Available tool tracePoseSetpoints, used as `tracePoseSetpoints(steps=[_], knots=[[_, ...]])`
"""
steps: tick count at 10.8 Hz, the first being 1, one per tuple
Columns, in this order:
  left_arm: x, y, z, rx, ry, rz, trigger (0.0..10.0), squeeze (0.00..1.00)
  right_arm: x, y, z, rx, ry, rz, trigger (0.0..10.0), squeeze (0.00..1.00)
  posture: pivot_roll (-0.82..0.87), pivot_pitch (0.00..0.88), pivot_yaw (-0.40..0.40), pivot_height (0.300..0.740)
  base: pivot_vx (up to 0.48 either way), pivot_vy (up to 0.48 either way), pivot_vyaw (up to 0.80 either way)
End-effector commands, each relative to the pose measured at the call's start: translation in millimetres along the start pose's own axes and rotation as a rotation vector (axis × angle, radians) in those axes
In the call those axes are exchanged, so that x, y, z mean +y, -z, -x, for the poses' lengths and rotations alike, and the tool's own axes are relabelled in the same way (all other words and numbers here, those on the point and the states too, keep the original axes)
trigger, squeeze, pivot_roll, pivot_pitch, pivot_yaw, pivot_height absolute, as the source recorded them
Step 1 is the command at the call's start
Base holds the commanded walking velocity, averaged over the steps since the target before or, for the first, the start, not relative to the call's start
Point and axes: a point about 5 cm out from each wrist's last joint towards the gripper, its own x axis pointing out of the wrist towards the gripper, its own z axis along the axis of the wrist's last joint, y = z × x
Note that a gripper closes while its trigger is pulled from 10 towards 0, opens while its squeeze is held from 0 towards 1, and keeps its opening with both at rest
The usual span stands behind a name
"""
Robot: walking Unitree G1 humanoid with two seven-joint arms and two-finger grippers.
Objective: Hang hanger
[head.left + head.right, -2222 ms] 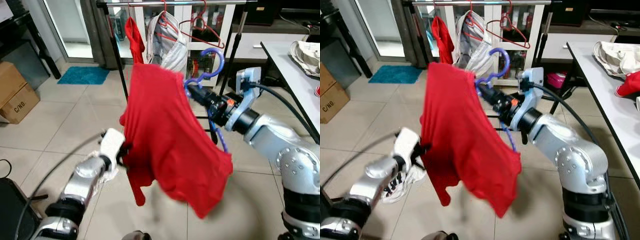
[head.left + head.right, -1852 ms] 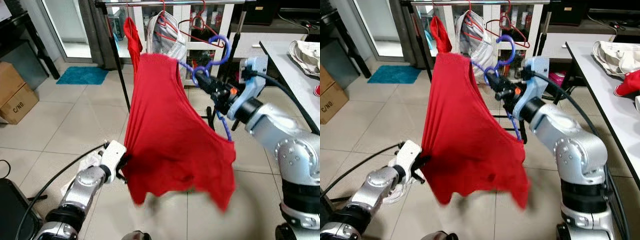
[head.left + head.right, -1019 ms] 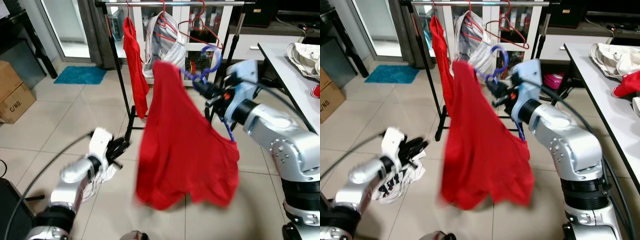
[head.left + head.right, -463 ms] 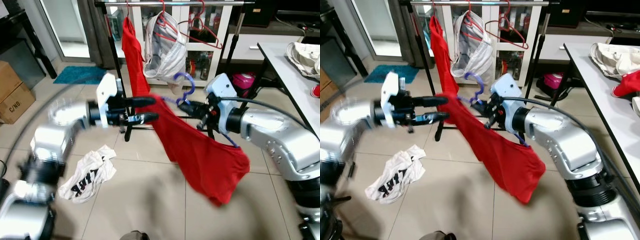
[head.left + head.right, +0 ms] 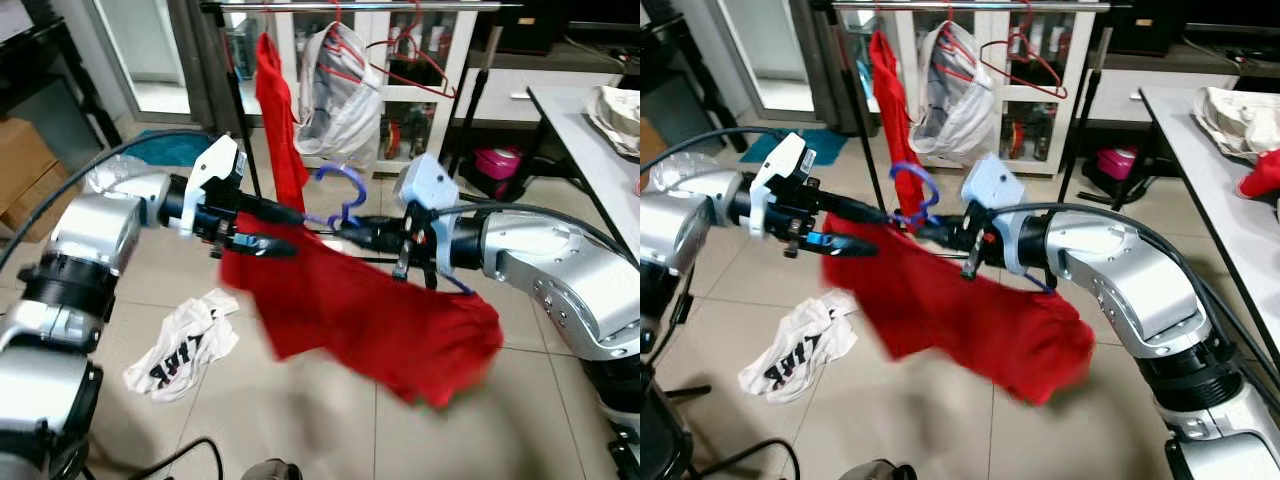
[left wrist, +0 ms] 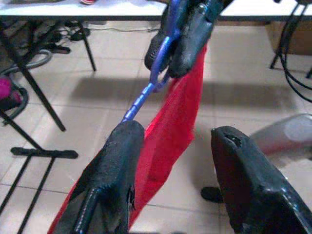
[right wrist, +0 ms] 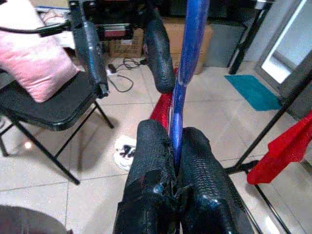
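Right hand clenched on blue hanger with red shirt, left hand spread open at the shirt

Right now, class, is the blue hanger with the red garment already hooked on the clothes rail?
No, the blue hanger is pinched in the right claw, well below the clothes rail.
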Motion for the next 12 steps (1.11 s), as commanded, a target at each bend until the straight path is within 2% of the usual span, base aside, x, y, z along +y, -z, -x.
tracePoseSetpoints(steps=[1,2,3,6,9,12], knots=[[3.8,-5.6,-3.8,0.042,0.03,-0.033,10.0,0.0,12.0,-19.6,-3.6,-0.058,-0.098,0.103,10.0,0.0,-0.14,0.0,0.118,0.74,0.0,0.0,0.0],[4.3,-6.5,-8.5,0.046,0.057,-0.033,9.5,0.0,14.2,-20.5,-4.6,-0.055,-0.117,0.115,10.0,0.0,-0.14,0.0,0.118,0.74,0.0,0.0,0.0],[5.2,-7.7,-18.9,0.039,0.093,-0.029,0.0,0.0,15.5,-21.2,-6.8,-0.043,-0.131,0.132,10.0,0.0,-0.14,0.0,0.127,0.74,0.0,0.0,0.0],[7.5,-5.7,-25.8,0.078,0.11,-0.076,0.0,0.0,14.6,-20.5,-8.0,-0.023,-0.131,0.146,10.0,0.0,-0.15,0.0,0.136,0.74,0.0,0.0,0.0],[15.7,-2.7,-27.3,0.147,0.025,-0.151,0.0,0.0,12.1,-17.0,-8.0,0.013,-0.114,0.161,10.0,0.0,-0.15,0.0,0.136,0.74,0.0,0.0,0.0],[15.3,-4.0,-26.7,0.092,0.015,-0.136,0.0,0.0,8.7,-14.2,-8.1,0.027,-0.073,0.152,10.0,0.0,-0.15,0.0,0.138,0.74,0.0,0.0,0.0]])
